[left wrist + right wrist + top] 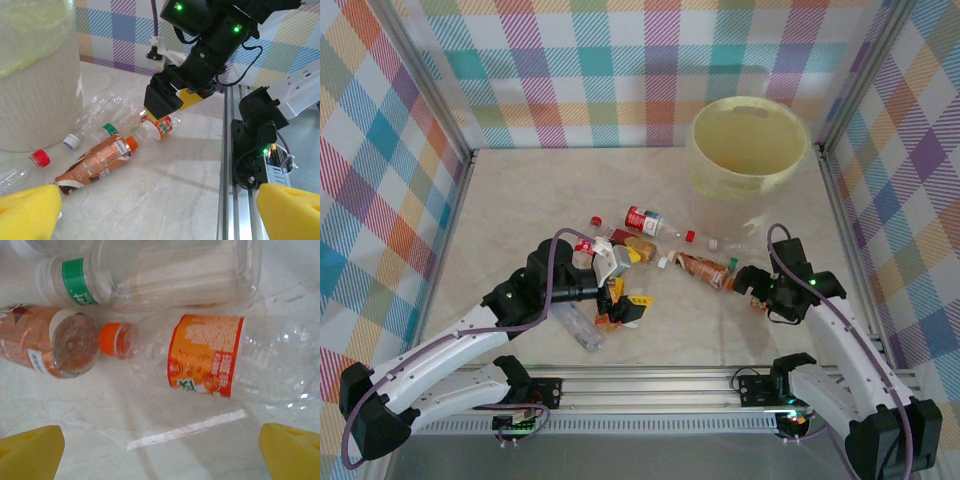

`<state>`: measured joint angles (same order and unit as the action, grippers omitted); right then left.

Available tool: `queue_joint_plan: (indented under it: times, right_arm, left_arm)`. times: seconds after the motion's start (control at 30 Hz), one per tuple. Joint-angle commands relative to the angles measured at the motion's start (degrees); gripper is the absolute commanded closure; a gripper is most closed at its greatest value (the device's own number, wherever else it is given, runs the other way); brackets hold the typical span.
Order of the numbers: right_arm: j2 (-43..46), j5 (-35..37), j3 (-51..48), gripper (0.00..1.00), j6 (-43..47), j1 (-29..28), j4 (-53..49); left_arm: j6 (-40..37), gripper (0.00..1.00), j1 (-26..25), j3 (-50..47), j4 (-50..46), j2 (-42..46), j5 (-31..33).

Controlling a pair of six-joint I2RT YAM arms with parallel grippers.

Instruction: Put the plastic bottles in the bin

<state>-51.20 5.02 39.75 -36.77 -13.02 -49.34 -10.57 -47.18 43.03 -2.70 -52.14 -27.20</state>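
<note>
Sitting at about 1 o'clock on the table [520,200], the pale yellow bin [750,150] is standing upright. The left gripper [623,308] is hanging wide open at the 7 o'clock edge of the plastic bottles [650,245], gripping nothing. The right gripper [752,283] is gaping too, empty, hovering at 4 o'clock by an orange-label bottle [205,357] that's lying on its side just beside a brown-label bottle [50,345].
</note>
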Motion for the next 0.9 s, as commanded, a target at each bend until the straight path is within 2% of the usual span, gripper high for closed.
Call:
queue_joint_plan:
  times: [0.0, 0.2, 0.3, 0.53, 0.87]
  right_arm:
    - [-2.02, 3.04, 1.94, 0.0, 3.6, 1.41, 3.62]
    - [-6.83, -0.86, 2.42, 0.0, 7.76, 8.66, 7.95]
    - [-9.37, -1.95, 2.37, 0.0, 8.81, 10.21, 10.45]
    - [-13.73, -3.56, 1.02, 0.0, 9.64, 10.88, 13.72]
    - [-10.71, -10.12, -5.19, 0.0, 7.27, 9.48, 14.17]
  left_arm:
    - [-0.95, 0.0, -0.65, 1.71, 0.37, -0.1, -1.01]
    - [-0.93, 0.0, -0.72, 1.69, 0.41, 0.02, -1.12]
    - [-0.93, 0.0, -0.73, 1.79, 0.37, -0.07, -1.26]
    - [-1.04, 0.0, -0.69, 1.86, 0.24, 0.04, -1.36]
    - [-1.33, 0.0, -0.68, 2.08, -0.05, -0.37, -1.67]
